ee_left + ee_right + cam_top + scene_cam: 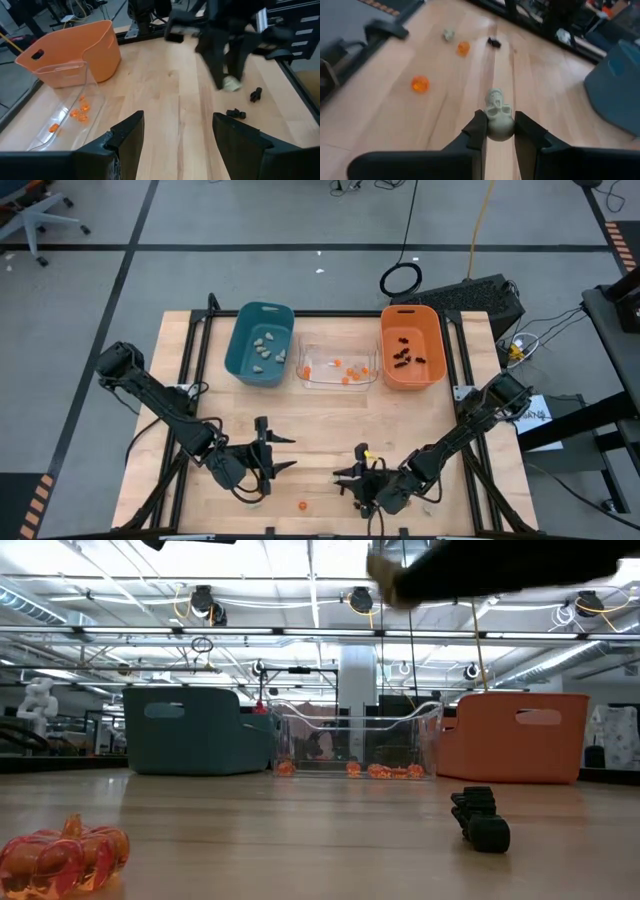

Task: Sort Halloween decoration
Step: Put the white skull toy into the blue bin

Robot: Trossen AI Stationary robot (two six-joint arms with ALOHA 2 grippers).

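**Right gripper clamps pale skull; left arm waits open**

Wooden table [330,420] in a lab hall, three bins along its far edge: teal bin [259,344] with pale lumps, clear bin [337,366] with orange bits, orange bin [411,346] with black ones.

High view: both arms folded low at the near edge. Right gripper [362,477] points toward the left gripper [272,453]; one orange trinket [303,505] lies between and nearer than both.

Low view: orange pumpkin [62,855] close by, black spider piece [480,819] further right, bins behind.

Left wrist view: left fingers spread wide, empty; black trinkets [236,113] lie ahead of them on the wood.

Right wrist view: fingers closed on a pale skull [498,116], pinched at its sides. Ahead lie orange beads [420,83], another pale lump [449,34] and a black piece [493,42].

Judgement: skull looks light, hard plastic, rounded and smooth, so it may slip or roll; gripping across the widest part seems best.
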